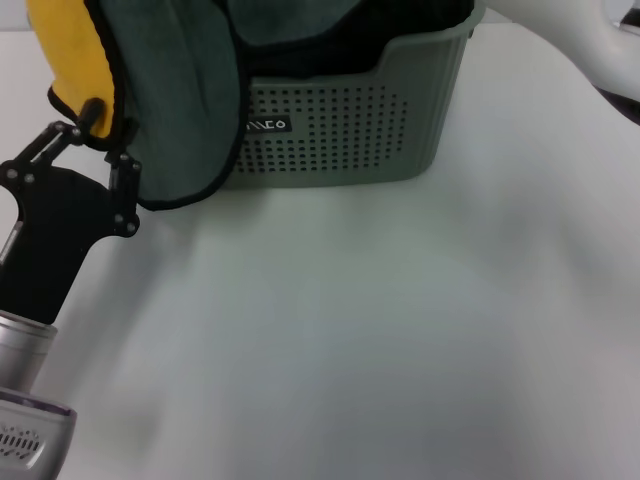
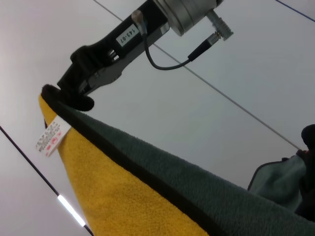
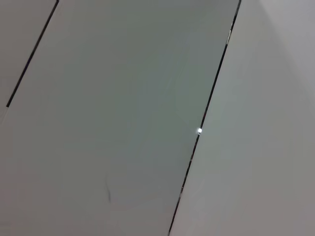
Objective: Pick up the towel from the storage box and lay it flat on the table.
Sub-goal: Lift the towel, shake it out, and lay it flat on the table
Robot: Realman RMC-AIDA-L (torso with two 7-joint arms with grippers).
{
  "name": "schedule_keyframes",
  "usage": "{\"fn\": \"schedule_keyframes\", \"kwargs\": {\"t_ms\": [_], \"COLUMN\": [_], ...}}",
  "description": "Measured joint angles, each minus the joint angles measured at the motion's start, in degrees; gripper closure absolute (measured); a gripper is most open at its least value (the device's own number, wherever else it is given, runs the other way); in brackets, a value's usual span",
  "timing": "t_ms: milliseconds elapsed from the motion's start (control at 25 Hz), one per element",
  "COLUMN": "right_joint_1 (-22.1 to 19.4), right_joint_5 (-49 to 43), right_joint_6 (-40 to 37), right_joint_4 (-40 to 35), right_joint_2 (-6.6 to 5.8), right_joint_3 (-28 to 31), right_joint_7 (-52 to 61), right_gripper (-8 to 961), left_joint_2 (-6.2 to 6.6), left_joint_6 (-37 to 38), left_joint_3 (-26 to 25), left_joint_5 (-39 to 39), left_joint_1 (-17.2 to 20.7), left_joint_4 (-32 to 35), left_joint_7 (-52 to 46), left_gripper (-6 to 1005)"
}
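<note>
The towel hangs in front of the storage box's left side, grey-green face toward me and yellow face at the far left. My left gripper is closing on its black-edged lower side, low over the table. In the left wrist view the towel stretches taut up to a corner pinched by my right gripper, which is raised out of the head view. A white care label dangles near that corner.
Inside the box lie a black cloth and another grey-green cloth. A white link of the right arm crosses the back right corner. The right wrist view shows only ceiling panels.
</note>
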Motion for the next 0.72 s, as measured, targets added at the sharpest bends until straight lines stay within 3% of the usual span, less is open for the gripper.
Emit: {"fn": "schedule_keyframes", "kwargs": {"t_ms": [240,400,560,600,640,720], "right_joint_1": [-0.99,-2.74,-5.0,-5.47,-6.1,-6.87], "right_joint_5": [-0.07,-0.08,-0.07,-0.08,-0.08,-0.07], "right_joint_6": [-0.82,-1.91,-1.93,-1.79,-1.61,-1.4], "right_joint_4": [-0.28,-0.91,-1.81,-1.89,-2.04,-2.17], "right_joint_2": [-0.02,-0.04,-0.31,-0.37,-0.55,-0.85], "right_joint_3": [-0.11,-0.11,-0.55,-0.84,-1.3,-1.79], "right_joint_7": [-0.04,-0.05,0.05,0.08,0.21,0.52], "right_gripper": [889,887,885,885,884,883], "left_joint_2": [0.07,0.09,0.42,0.64,0.64,0.74], "left_joint_6": [-0.93,-0.71,0.7,1.75,1.75,2.42], "left_joint_3": [-0.54,-0.74,-0.41,0.32,0.32,2.05], "left_joint_5": [-0.56,-2.16,-2.71,-1.98,-1.98,-0.31], "left_joint_1": [0.0,0.01,0.34,1.22,1.22,2.62], "left_joint_4": [-0.06,-0.03,1.0,4.06,4.06,9.87], "left_joint_7": [-2.76,-7.57,-17.57,-26.62,-26.62,-38.3], "left_gripper": [834,929,962,966,969,973]}}
